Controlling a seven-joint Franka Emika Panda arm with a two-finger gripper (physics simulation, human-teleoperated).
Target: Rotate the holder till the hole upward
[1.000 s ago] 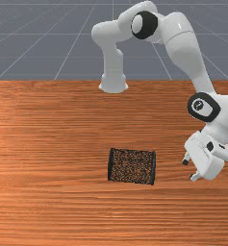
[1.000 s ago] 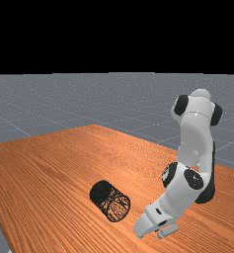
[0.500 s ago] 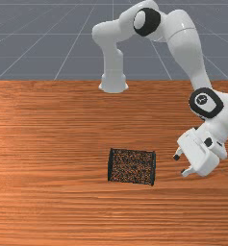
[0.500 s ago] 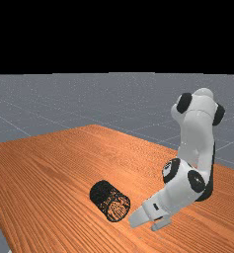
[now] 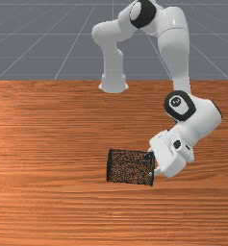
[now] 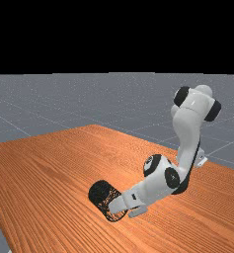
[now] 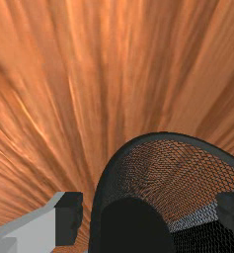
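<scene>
While the jaws (image 7: 149, 216) stand open astride the holder (image 5: 130, 167)'s rim (image 7: 163, 135), advancing further could shove it ahead of them.

A simulator's rendered scene around me, flat black backdrop (image 6: 113, 34) at the far view's twelve o'clock, grey floor ruled with thin pale grid lines (image 6: 39, 106) from nine to three, orange-brown wooden table (image 6: 49, 192) toward six

The brown wood table (image 5: 48, 206) is showing long dark stripes. A black net holder (image 5: 130, 167) is lying on it, on its side. Its round hole (image 7: 163, 168) is facing the front view's right. The arm's white foot (image 5: 113, 84) is standing on the table too.
</scene>
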